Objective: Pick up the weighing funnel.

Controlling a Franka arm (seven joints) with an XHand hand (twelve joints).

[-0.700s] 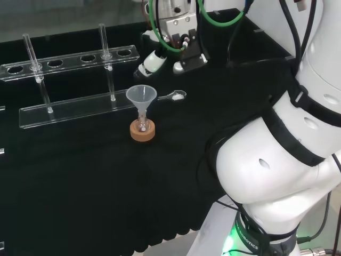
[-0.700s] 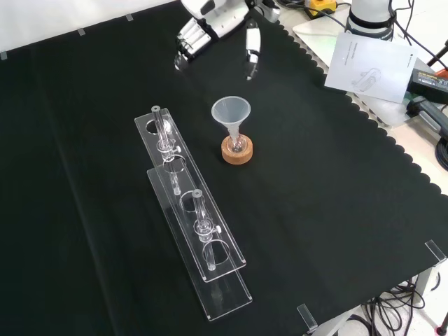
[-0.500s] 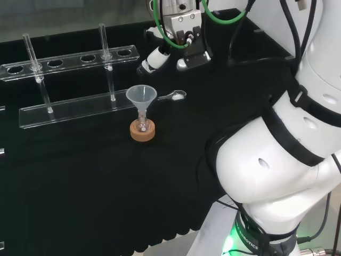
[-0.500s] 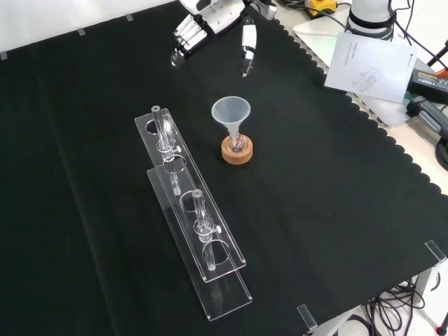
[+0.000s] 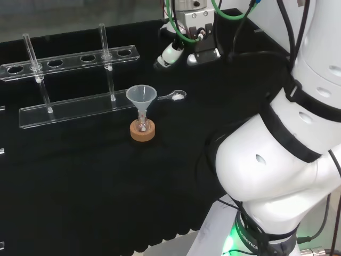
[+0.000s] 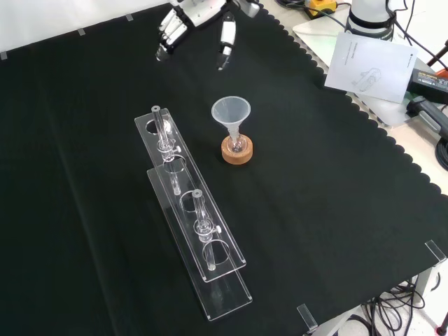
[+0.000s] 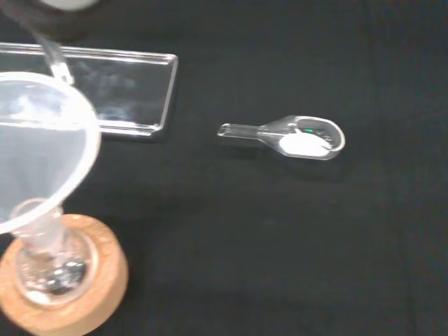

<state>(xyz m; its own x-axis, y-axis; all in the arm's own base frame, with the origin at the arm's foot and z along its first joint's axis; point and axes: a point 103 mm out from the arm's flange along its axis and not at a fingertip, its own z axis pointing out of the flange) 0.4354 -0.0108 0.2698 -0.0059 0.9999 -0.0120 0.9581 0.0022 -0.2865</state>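
Fingers (image 6: 170, 29) spread, released, apart from the weighing funnel (image 7: 301, 138) lying near the funnel (image 5: 141, 97).

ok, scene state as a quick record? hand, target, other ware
hand: open, fingers spread, holding nothing
weighing funnel: lying on the cloth, apart from the hand, white material in its bowl
funnel: upright, stem in a small flask on a cork ring
tube rack: clear, two tubes standing in it
task status: weighing funnel not yet picked up
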